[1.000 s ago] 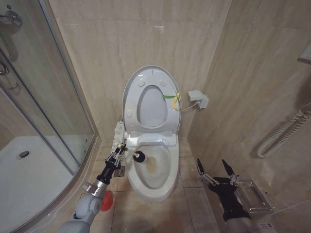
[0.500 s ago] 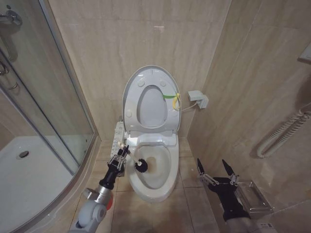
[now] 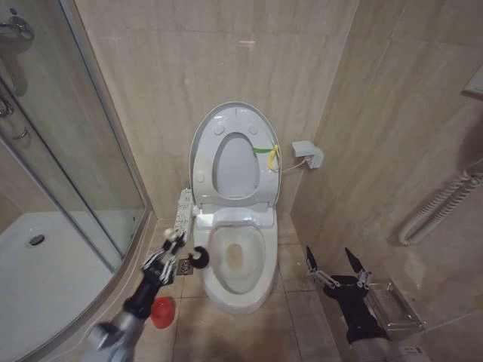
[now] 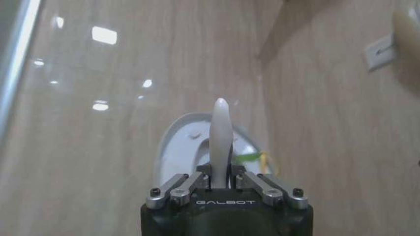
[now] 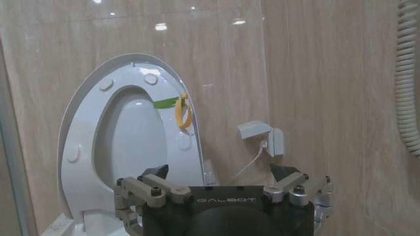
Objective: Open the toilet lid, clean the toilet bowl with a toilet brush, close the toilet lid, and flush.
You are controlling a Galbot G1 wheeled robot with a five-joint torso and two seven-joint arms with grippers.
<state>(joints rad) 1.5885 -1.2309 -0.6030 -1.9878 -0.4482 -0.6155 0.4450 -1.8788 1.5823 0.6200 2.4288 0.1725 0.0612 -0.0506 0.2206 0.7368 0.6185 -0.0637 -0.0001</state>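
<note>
Farthest left stands the glass shower enclosure (image 3: 68, 143), and near its foot the small red holder cup (image 3: 162, 311) sits on the floor tiles beside the left arm. The left hand (image 3: 167, 253) is clenched on the thin white handle of the toilet brush (image 3: 198, 258), whose dark head hangs just outside the left rim of the toilet bowl (image 3: 238, 260), between the rim and the narrow button panel (image 3: 183, 211). From the left wrist view the handle (image 4: 220, 142) stands straight up between the closed fingers (image 4: 187, 183), pinched low down. The brush looks light and stiff, though a slim smooth stick may twist in a pinch grip, and the bristles are probably wet and could drip; holding it near the end, as here, seems sound. The bristle head itself is small and hard to make out. Behind the bowl the toilet lid (image 3: 234, 121) stands upright against the wall with the seat raised in front of it, a yellow-green strap (image 3: 269, 153) at its right edge; being a broad, glossy, hinged shell, it is best lowered by that strap or its rim. Water inside the bowl cannot be judged. On the right, the right hand (image 3: 336, 265) waits low beside the bowl with its fingers spread and empty.
</note>
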